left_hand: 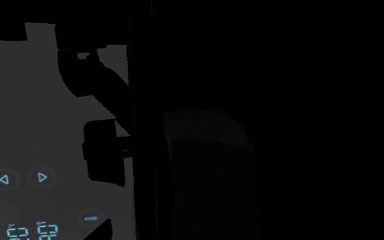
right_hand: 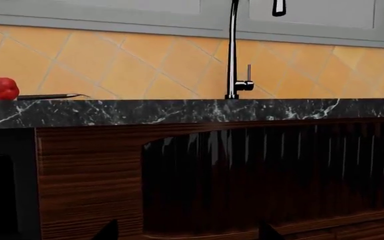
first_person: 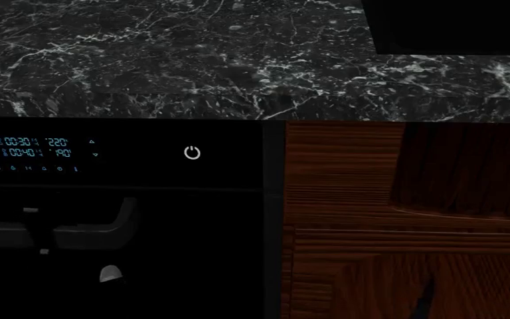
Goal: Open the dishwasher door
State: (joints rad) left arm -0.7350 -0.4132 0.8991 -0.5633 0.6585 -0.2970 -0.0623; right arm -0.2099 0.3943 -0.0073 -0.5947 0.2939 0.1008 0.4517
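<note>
In my left wrist view, nearly everything is dark. A grey stretch of the glossy black dishwasher door [left_hand: 18, 125] shows cyan arrows and digits, and a black shape that I take for my left gripper [left_hand: 102, 130] lies against it; I cannot tell whether its jaws are spread or pressed together.

From my head, the door fills the lower left below the black white-veined marble countertop [first_person: 149, 60], with cyan readouts and a white power symbol [first_person: 192, 153] along its top. The wide dark grey bar handle [first_person: 95, 226] crosses it lower down, with dim parts of my left arm at it. A reddish-brown wood-grain cabinet panel [first_person: 344, 199] stands just right of the door.

My right wrist looks at that cabinet, a chrome faucet [right_hand: 233, 55], orange tiles and a red pepper-like object [right_hand: 2, 88]. My right gripper [right_hand: 185, 231] shows only two dark fingertips, set apart.
</note>
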